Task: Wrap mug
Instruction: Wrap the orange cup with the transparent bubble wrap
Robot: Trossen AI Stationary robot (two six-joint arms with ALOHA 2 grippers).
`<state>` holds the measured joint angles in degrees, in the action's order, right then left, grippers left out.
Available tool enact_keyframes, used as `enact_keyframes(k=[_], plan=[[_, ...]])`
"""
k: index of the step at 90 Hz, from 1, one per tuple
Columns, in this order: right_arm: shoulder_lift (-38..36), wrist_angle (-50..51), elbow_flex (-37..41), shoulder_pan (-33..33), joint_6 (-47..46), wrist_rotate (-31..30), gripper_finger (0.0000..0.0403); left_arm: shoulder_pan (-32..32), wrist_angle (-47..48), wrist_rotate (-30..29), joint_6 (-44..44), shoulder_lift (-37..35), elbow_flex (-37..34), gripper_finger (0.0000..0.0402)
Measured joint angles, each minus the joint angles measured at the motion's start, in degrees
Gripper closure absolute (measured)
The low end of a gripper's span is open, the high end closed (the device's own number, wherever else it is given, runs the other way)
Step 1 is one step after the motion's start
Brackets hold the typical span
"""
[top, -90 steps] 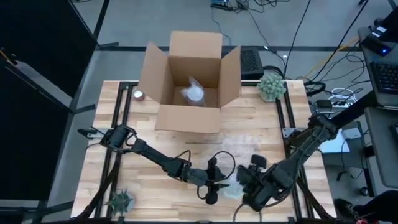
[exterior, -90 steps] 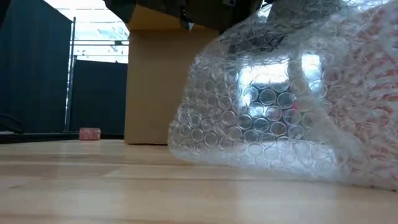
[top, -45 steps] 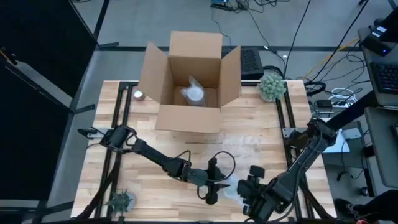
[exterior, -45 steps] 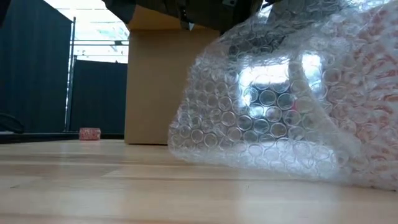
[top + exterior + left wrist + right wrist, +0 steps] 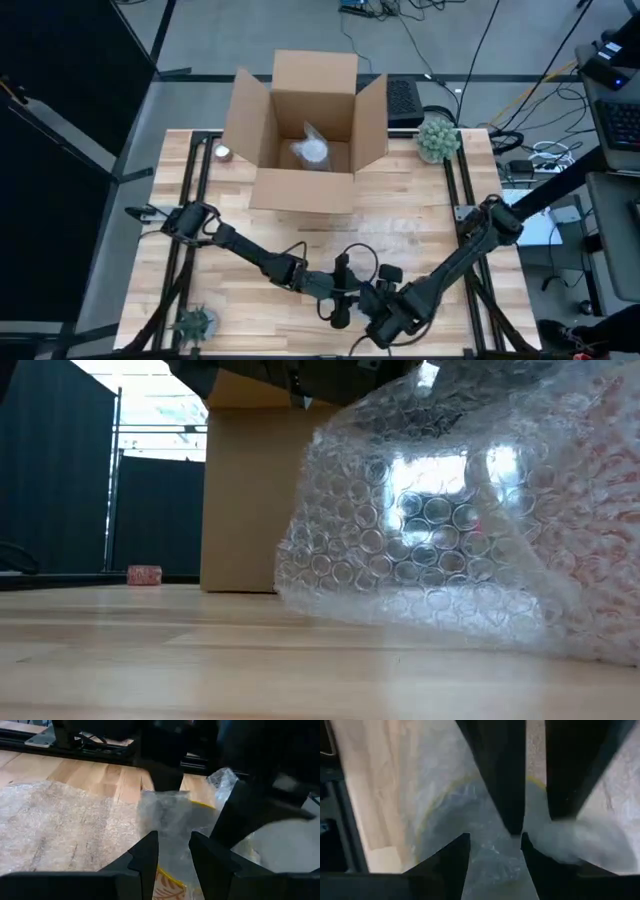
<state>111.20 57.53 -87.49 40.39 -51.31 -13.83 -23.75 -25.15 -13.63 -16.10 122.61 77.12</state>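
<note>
Mug [image 5: 167, 882]: sitting at the counter's [image 5: 240, 200] near edge, mostly hidden; a yellow rim and orange pattern are showing through bubble wrap [image 5: 450, 530].
Left end effector [image 5: 172, 852]: pinching a gathered fold of wrap over the mug.
Right end effector [image 5: 492, 852]: reaching in just beside it, fingers slightly parted around wrap.
Technique: probably keeping the fold taut while tucking loose film under.
Beyond: a cardboard box [image 5: 308, 130] is standing open.

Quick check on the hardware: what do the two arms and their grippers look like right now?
Both arms are dark, slim and jointed. The left arm has a thin black cable looping near its wrist. The left gripper and right gripper each have two flat black fingers tapering to angled tips. No markings show.
</note>
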Motion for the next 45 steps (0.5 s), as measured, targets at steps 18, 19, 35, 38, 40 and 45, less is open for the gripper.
enact_keyframes(k=[18, 19, 35, 38, 40, 45], plan=[[0.0, -0.4, 0.1, -1.4, 1.6, 3.0, 0.0232, 0.0, 0.0, 0.0, 0.0, 0.0, 0.0, 0.0295], [-0.2, -0.4, 0.1, -1.5, 1.5, 3.2, 0.0232, 0.0, 0.0, 0.0, 0.0, 0.0, 0.0, 0.0295], [-4.1, 0.2, 0.3, -1.3, -0.4, 3.8, 0.0232, -0.1, 0.1, 0.0, 0.0, 0.0, 0.0, 0.0295], [-4.3, 0.1, 0.3, -1.2, -0.7, 3.8, 0.0232, -0.1, 0.1, 0.0, 0.0, 0.0, 0.0, 0.0295], [-4.2, 0.1, 0.3, -1.0, -1.2, 3.9, 0.0232, -0.1, 0.1, 0.0, 0.0, 0.0, 0.0, 0.0295], [-4.0, 0.1, 0.4, -0.6, -2.5, 4.0, 0.0232, -0.1, 0.1, 0.0, 0.0, 0.0, 0.0, 0.0295]])
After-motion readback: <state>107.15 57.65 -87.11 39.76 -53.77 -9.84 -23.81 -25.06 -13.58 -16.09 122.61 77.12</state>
